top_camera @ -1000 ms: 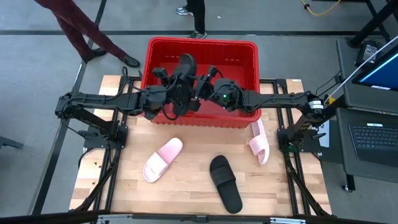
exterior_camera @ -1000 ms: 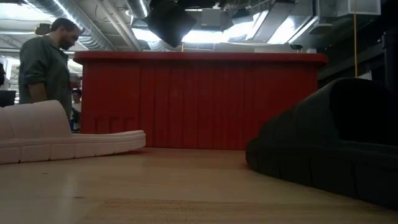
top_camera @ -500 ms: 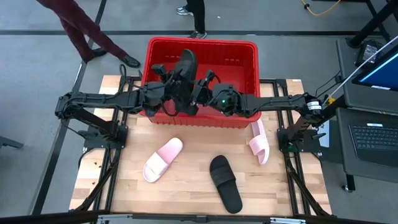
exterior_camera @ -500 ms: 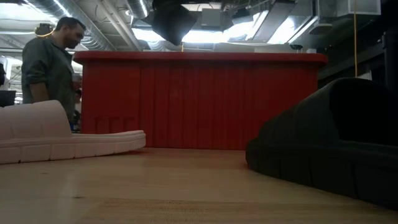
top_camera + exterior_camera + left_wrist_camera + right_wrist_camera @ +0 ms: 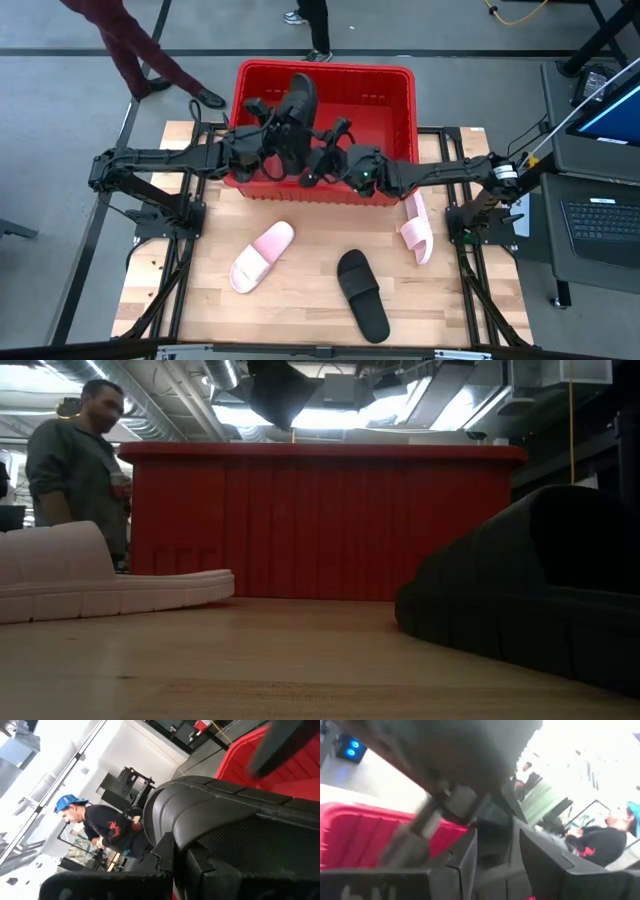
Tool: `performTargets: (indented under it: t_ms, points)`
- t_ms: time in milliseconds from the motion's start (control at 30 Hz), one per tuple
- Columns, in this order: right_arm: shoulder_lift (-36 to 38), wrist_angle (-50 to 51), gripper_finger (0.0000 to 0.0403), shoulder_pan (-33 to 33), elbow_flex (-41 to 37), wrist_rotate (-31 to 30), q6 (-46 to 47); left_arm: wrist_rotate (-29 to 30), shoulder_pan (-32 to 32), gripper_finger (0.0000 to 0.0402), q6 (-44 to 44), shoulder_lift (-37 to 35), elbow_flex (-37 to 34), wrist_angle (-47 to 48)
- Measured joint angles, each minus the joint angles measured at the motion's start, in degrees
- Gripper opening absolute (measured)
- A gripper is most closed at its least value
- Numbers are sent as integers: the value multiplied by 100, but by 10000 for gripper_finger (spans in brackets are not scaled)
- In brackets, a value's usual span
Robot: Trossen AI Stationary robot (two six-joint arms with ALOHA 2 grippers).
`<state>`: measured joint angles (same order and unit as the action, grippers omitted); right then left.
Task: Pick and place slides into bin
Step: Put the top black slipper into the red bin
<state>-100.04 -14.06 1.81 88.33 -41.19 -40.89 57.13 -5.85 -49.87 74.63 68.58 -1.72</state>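
A black slide (image 5: 300, 100) is held up over the red bin (image 5: 385, 90) by my left gripper (image 5: 272, 140), which is shut on it. The slide fills the left wrist view (image 5: 215, 810) and shows above the bin's rim in the low view (image 5: 275, 390). My right gripper (image 5: 322, 160) is close beside the slide's near end, over the bin's near wall. On the table lie a pink slide (image 5: 262, 256), flat on its sole, a second black slide (image 5: 362, 295), and a second pink slide (image 5: 417, 228) on its side. My left gripper holds the black slide from the table's left side, at the slide's lower, near part (image 5: 285, 140). The gripper's own body hides the exact place of contact. The slide is lifted clear above the bin and tilted, its free end (image 5: 303, 85) up and toward the far edge.
The bin (image 5: 330, 520) stands at the table's far edge, between both arms. A person (image 5: 75, 470) stands behind the table's left, and legs (image 5: 150, 60) show beyond the far edge. A laptop (image 5: 600, 220) sits off the table's right. Bare wood (image 5: 300, 320) lies along the near edge.
My left gripper has carried the black slide a little up and toward the far edge, over the bin. My right gripper has turned a little, and now sits beside the slide's near end.
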Motion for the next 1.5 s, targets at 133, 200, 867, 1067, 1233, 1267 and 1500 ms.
performTargets:
  t_ms: [133, 200, 867, 1067, 1233, 1267, 1500]
  points:
    - [4, 10, 148, -41, 0, 9, 160, -78, 22, 4, 129, 0, 0, -8]
    - [6, 16, 148, -102, 0, 0, 183, -77, 65, 4, 125, 0, 0, -20]
    - [-143, 44, 149, -357, 11, 55, 545, -142, 129, 4, -59, 7, -6, 40]
    - [-143, 88, 149, -364, 11, -28, 500, -125, 157, 4, -122, 7, -6, 34]
    - [-143, 196, 149, -405, 11, -174, 470, -25, 204, 4, -404, 11, -6, 71]
    - [-143, 215, 149, -407, 11, -185, 469, -25, 213, 4, -473, 11, -6, 73]
    - [-143, 272, 149, -410, 11, -99, 475, -91, 238, 4, -544, 10, -7, 156]
